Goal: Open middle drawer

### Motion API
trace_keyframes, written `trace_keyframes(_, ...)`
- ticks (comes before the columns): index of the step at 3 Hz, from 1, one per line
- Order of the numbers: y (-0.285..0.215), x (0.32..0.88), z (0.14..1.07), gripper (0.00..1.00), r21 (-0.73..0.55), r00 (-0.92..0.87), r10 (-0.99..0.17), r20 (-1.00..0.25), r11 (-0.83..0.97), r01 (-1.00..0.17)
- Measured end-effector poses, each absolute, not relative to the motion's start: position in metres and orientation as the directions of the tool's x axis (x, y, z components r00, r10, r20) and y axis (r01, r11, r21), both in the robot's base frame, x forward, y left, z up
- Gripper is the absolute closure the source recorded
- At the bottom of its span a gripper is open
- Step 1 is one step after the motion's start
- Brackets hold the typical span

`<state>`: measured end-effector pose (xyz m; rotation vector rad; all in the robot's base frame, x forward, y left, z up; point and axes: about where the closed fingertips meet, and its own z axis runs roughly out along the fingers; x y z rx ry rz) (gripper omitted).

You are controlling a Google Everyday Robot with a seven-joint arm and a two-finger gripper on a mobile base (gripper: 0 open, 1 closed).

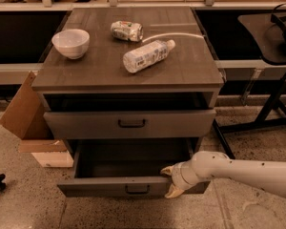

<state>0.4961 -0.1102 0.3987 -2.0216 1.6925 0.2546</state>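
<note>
**Camera view: middle drawer stands open, gripper at its front edge**

Camera view looks down on a dark wood-grain cabinet (207, 92) in the centre of the scene. Its flat top serves as a counter (190, 66). Just below the counter, the taller-fronted top drawer (86, 124) sits slightly ajar, with a dark gap above it.

Below that, the middle drawer (109, 187) is pulled well out toward the near side. Its dark inside looks empty, and a small black bar handle (137, 189) sits at the centre of its front. The lowest drawer is hidden beneath it.

A white robot arm (248, 173) reaches in from the right. The gripper (168, 182) is at the right part of the middle drawer's front, just beside the handle. Its jaws are spread, one tip over the top edge and the other low against the face.

On the counter sit a white bowl (70, 43) at far left, a crushed can (127, 30) farther back, and a plastic bottle (148, 55) lying on its side near the middle.

The opening pull appears complete or nearly so. The next move probably calls for the gripper to back away to the right without nudging the drawer shut.
</note>
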Motion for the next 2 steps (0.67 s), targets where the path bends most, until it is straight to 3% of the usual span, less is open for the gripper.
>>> trace_keyframes(1,-0.108,0.487,0.394,0.0,-0.189,0.206,-0.877,-0.434,-0.135,-0.973)
trace_keyframes(2,-0.103,0.476,0.391,0.0,-0.136,0.202,-0.888,-0.414,-0.159,-0.978)
